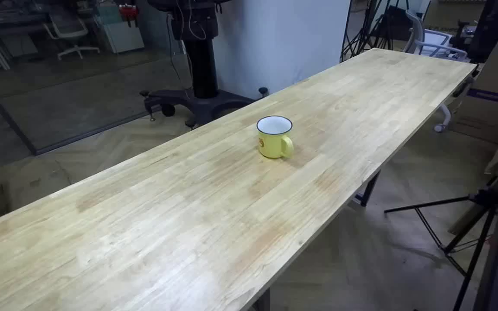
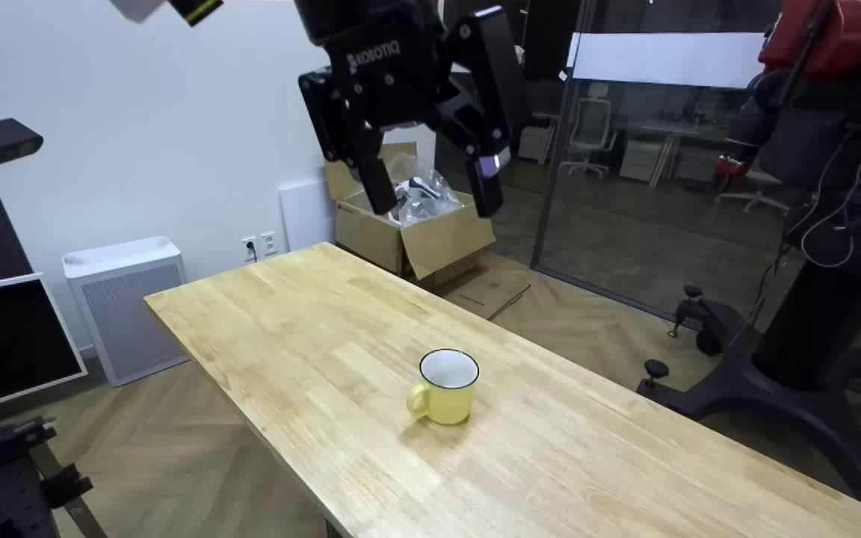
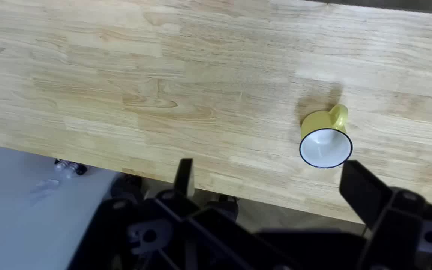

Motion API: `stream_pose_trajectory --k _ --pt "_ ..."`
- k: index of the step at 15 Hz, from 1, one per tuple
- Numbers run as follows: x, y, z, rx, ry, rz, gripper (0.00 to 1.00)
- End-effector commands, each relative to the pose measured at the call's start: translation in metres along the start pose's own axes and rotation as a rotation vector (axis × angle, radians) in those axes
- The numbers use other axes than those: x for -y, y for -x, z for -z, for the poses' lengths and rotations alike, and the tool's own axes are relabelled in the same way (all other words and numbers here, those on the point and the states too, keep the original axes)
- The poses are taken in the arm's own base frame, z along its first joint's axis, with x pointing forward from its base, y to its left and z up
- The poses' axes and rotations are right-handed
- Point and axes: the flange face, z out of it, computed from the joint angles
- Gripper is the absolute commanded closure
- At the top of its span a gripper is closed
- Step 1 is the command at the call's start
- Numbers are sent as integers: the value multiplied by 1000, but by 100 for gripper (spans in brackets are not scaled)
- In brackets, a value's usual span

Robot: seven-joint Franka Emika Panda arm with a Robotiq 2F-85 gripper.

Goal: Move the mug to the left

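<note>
The mug is small and yellow with a white inside and a thin dark rim. It stands upright on the wooden table, in both exterior views (image 1: 270,147) (image 2: 451,402). In the wrist view the mug (image 3: 325,148) is right of the middle, its handle pointing to the top of the picture. My gripper (image 2: 435,200) is open and empty, high above the table in an exterior view, well apart from the mug. In the wrist view the gripper (image 3: 268,178) has its fingers wide apart, and the right fingertip appears just below the mug's rim. The gripper is out of view in an exterior view.
The long wooden table (image 1: 180,207) has its long edges close on both sides of the mug. A black wheeled stand (image 2: 797,336) is beside the table. An open cardboard box (image 2: 445,239) stands past the table's end. A tripod (image 1: 486,198) stands on the floor.
</note>
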Motion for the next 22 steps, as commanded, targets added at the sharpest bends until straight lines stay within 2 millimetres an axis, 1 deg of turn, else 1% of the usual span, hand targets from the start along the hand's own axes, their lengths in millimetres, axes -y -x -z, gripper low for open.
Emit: stream_pose_trajectory --k 1,11,13,15,19,22 --pt "0 0 1 1 -1 0 0" --pt "0 0 1 1 -1 0 0" --pt "7 -2 -6 8 -49 19 0" --pt "19 -5 -22 42 -124 75 0" --pt "59 -18 -60 52 -297 242 0" --pt "90 -27 -83 56 -391 400 0"
